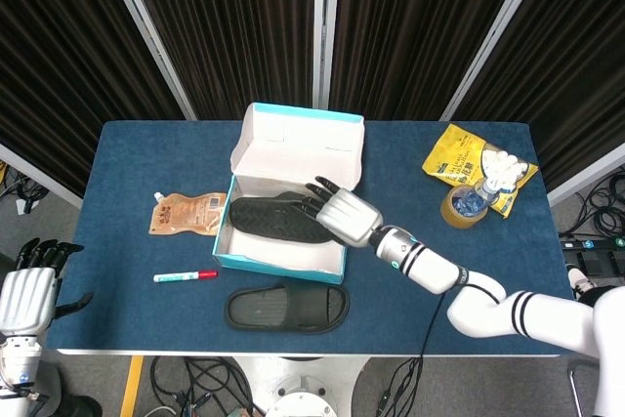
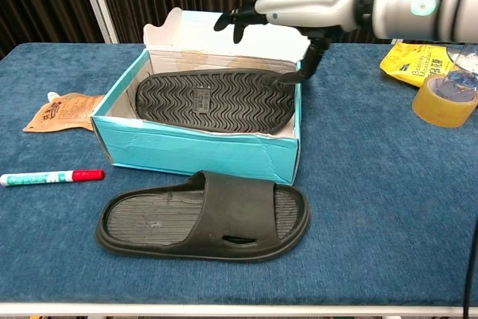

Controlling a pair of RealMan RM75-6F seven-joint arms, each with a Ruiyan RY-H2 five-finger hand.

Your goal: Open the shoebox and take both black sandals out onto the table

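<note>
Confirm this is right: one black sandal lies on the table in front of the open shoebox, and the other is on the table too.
Wrong on the second sandal: the chest view shows it sole-up inside the shoebox. The first sandal does lie on the table.

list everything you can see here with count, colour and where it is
shoebox: 1, teal with white lid open, table centre
sandal in box: 1, black, sole up inside the shoebox
sandal on table: 1, black, in front of the box
marker: 1, white with red cap, left of the box
pouch: 1, brown, left of the box
snack bag: 1, yellow, far right
tape roll: 1, yellowish, by the bag
bottle: 1, clear, by the tape
table: 1, blue
right hand: over the box, fingers apart
left hand: off the table's left edge
</note>
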